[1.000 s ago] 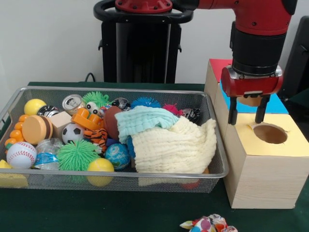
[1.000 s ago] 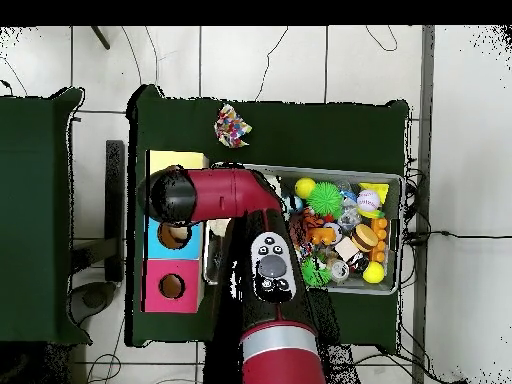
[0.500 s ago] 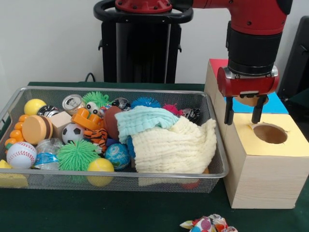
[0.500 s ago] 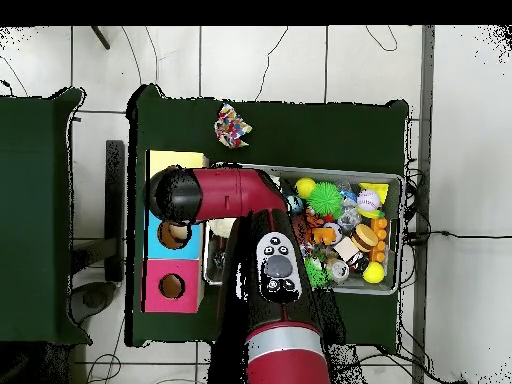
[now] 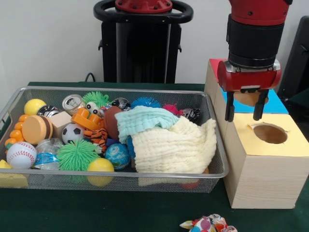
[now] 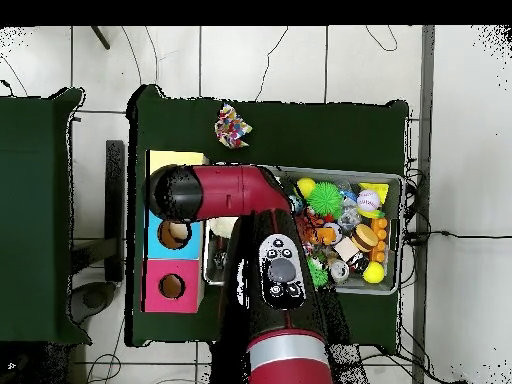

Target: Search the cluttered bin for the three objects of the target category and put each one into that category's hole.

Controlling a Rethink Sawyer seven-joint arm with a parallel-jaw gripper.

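Note:
My gripper (image 5: 244, 114) hangs open and empty over the wooden boxes, between the blue-topped box (image 5: 279, 103) and the yellow-topped box (image 5: 294, 143), just left of the yellow box's round hole (image 5: 270, 134). The wire bin (image 5: 212, 172) on the left holds a cream cloth (image 5: 174, 147), a teal cloth (image 5: 142, 119), a baseball (image 5: 21, 154), a soccer ball (image 5: 73, 132), a green spiky ball (image 5: 77, 154), yellow balls (image 5: 100, 166) and several other toys. In the overhead view the arm's wrist (image 6: 172, 194) covers the gripper above the boxes.
A red-topped box (image 5: 218, 65) stands behind the blue one; its hole (image 6: 171, 287) and the blue box's hole (image 6: 175, 235) show from above. A crumpled colourful wrapper (image 5: 207, 224) lies on the green table in front of the bin. The black pedestal (image 5: 140, 48) rises behind the bin.
The gripper has drifted slightly left and risen a little above the boxes, staying open and empty. Nothing in the bin has moved.

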